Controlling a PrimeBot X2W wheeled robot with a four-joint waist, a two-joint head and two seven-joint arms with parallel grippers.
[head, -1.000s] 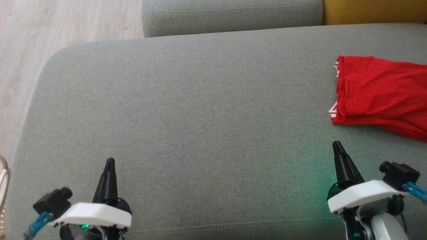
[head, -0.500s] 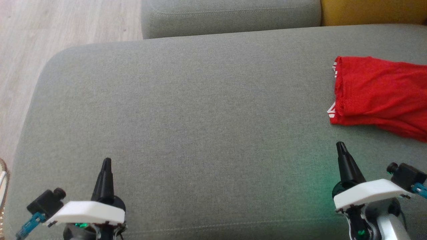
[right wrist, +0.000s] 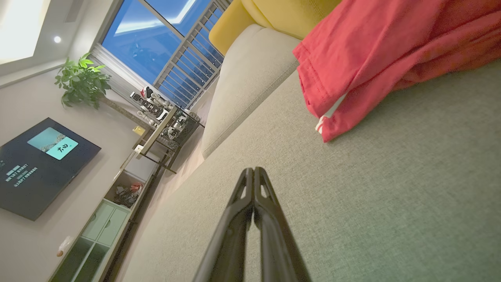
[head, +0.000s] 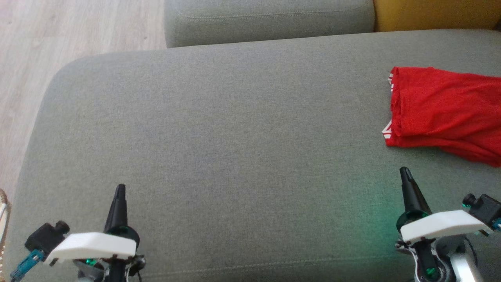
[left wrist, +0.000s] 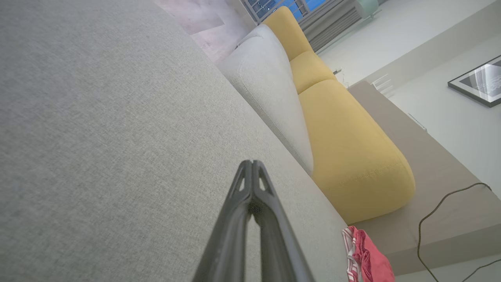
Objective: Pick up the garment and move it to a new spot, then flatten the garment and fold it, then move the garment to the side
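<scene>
The garment (head: 446, 111) is red with white stripes at its edge, lying folded flat on the grey sofa seat (head: 235, 137) at the far right of the head view. It also appears at the upper right of the right wrist view, garment (right wrist: 375, 51), and as a small red bundle, garment (left wrist: 368, 262), at the bottom right of the left wrist view. My right gripper (head: 404, 172) is shut and empty, hovering just in front of the garment. My left gripper (head: 120, 188) is shut and empty at the lower left, far from the cloth. Both gripper tips, left (left wrist: 251, 162) and right (right wrist: 253, 170), show pressed together.
A grey back cushion (head: 270, 17) and a yellow cushion (head: 434, 13) line the far edge. Wooden floor (head: 51, 43) lies past the seat's rounded left end. A TV (right wrist: 39, 164), a cabinet and a plant stand across the room.
Both grippers have shifted slightly sideways, the left drifting left and the right drifting right. The garment lies unmoved; the view has shifted a little.
</scene>
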